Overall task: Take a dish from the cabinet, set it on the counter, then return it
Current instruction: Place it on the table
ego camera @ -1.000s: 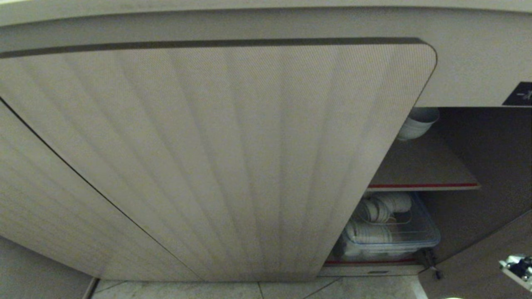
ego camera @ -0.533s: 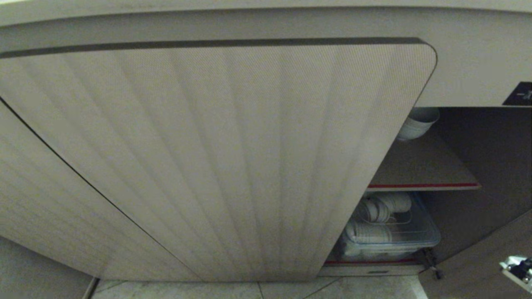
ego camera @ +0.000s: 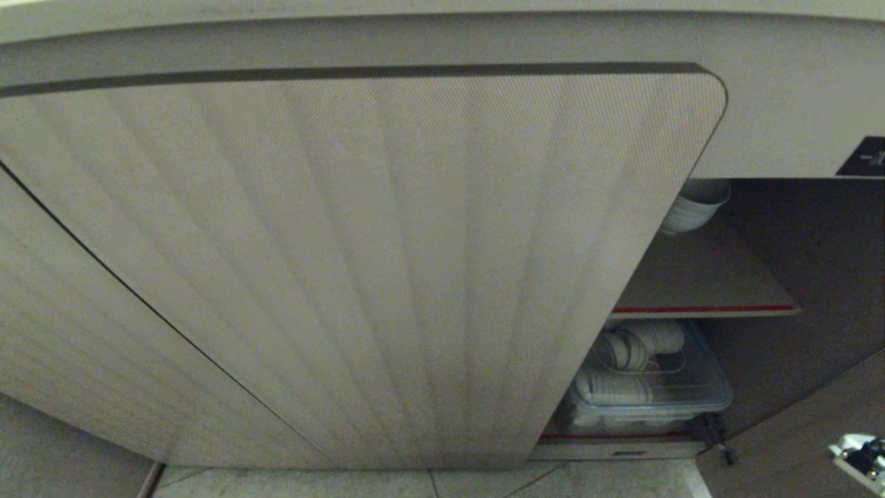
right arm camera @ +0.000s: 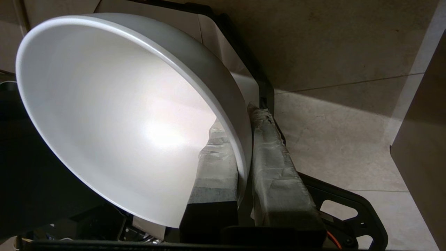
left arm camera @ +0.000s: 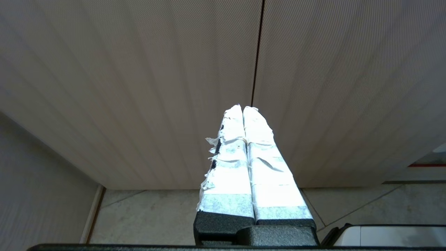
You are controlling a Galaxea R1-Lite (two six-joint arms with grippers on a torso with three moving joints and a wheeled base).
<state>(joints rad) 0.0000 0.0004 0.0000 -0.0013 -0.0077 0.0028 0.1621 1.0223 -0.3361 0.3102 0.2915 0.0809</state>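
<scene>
The dish (right arm camera: 115, 115), a plain white bowl, hangs tilted in my right gripper (right arm camera: 238, 120), which is shut on its rim with one taped finger inside and one outside. It is over the tiled floor, beside the cabinet. Only a bit of my right arm (ego camera: 857, 456) shows at the head view's lower right corner. The cabinet (ego camera: 698, 277) stands with its ribbed door (ego camera: 387, 263) swung open, showing a red-edged shelf. My left gripper (left arm camera: 243, 108) is shut and empty, parked in front of the closed ribbed doors. The counter's top is out of view.
Other white bowls (ego camera: 695, 204) sit at the back left of the upper shelf. A clear plastic bin (ego camera: 650, 387) of white dishes fills the lower shelf. A black label (ego camera: 864, 158) is above the opening. A closed door blocks the left side.
</scene>
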